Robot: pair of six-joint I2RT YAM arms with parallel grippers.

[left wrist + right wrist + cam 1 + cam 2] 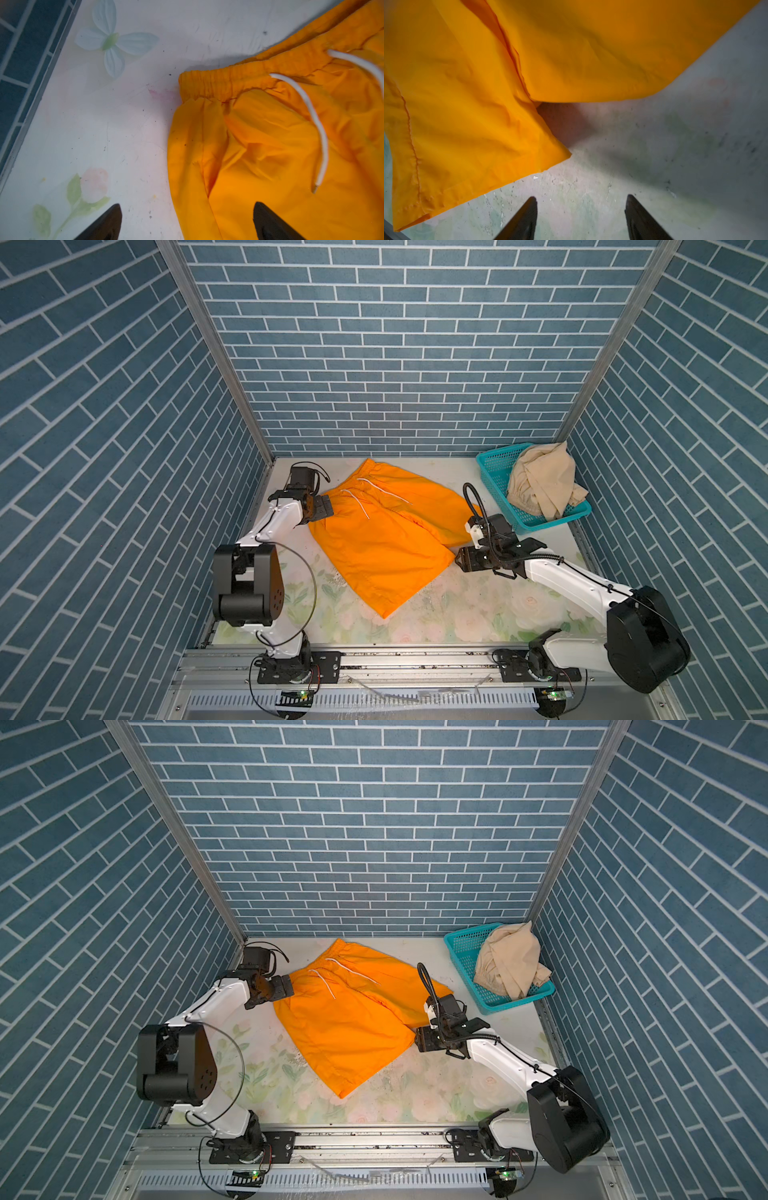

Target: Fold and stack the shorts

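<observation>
Left gripper (pixel 188 203), right gripper (pixel 581 196) spread wide, empty; best pinch bright orange cloth shorts (pixel 382 539) at waistband (pixel 218 83), hem (pixel 566 153) corners, fold evenly

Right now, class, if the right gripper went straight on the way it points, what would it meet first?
Probably the orange shorts: the right gripper, jaws open, faces their leg hems across a strip of bare table. If tilted downward, it could touch the table first; depth is unclear.

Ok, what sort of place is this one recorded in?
Likely a staged robot test booth, not a home: printed blue brick panels on aluminium posts enclose a floral tabletop, with the left arm and right arm bolted to a front rail.
</observation>
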